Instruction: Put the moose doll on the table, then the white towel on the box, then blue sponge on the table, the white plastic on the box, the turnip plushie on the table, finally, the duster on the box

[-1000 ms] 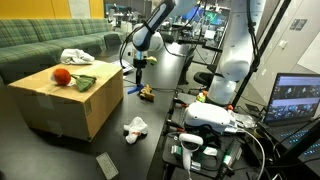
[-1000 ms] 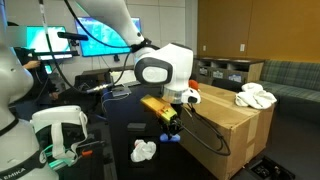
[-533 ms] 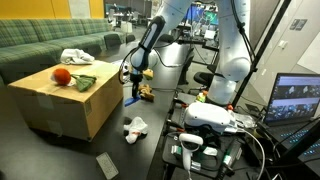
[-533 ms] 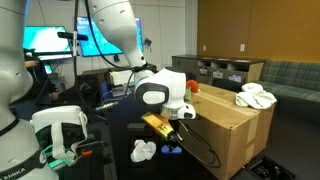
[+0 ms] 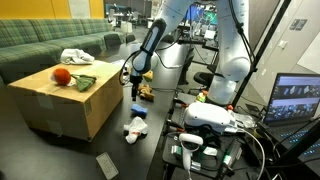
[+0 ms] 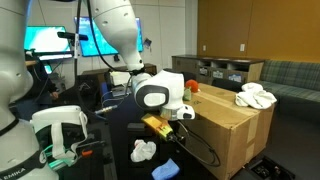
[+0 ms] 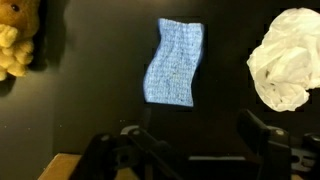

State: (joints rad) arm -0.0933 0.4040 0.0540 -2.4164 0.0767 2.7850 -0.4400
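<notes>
Blue sponge [image 7: 175, 62] clearest from wrist

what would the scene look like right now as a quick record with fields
pincer: open, empty, above the table
blue sponge: lying on the table under the pincer, just released
white plastic: on the table, apart from the sponge
moose doll: on the table, on the sponge's other side
white towel: on the cardboard box
turnip plushie: on the box, near the towel
likely next: white plastic to the box

a green sofa [image 5: 40, 38] and a lit laptop [image 5: 297, 98].
</notes>
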